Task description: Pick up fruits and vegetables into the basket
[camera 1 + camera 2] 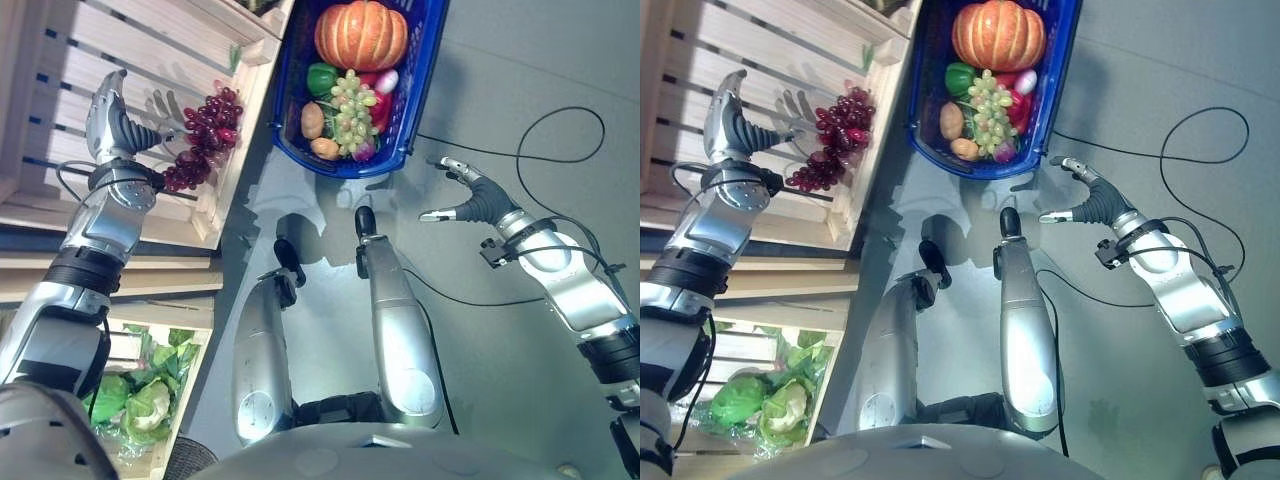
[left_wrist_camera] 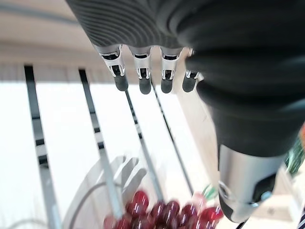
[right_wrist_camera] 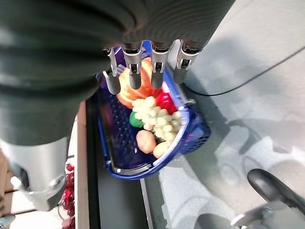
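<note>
The left hand (image 1: 112,120) hovered above the slatted wooden crate (image 1: 70,60), fingers (image 2: 140,78) straight and released, grasping nothing, just beside the bunch of red grapes (image 1: 205,135). That bunch lay against the crate's right edge, near the corner closest to the blue basket (image 1: 420,70), its lower berries trailing toward the front rim. The basket stood on the floor just beside the crate and already carried a pumpkin (image 1: 360,35), green grapes (image 1: 350,110), a green pepper (image 1: 321,77) and some potatoes (image 1: 312,120). The right hand (image 1: 470,195) hung over the floor by the basket's near right corner, fingers relaxed and empty.

The step in hand looked like closing on the red grapes. Done well, the left hand would move toward the crate's right edge until it stood over the thick upper part of the bunch, then curl fingers and thumb round the stem end rather than the loose lower berries, which would likely slip or break off. A gentle grasp would suit. The lift should clear the crate's rim before swinging across to the basket, where open space seemed to remain along the near edge.
</note>
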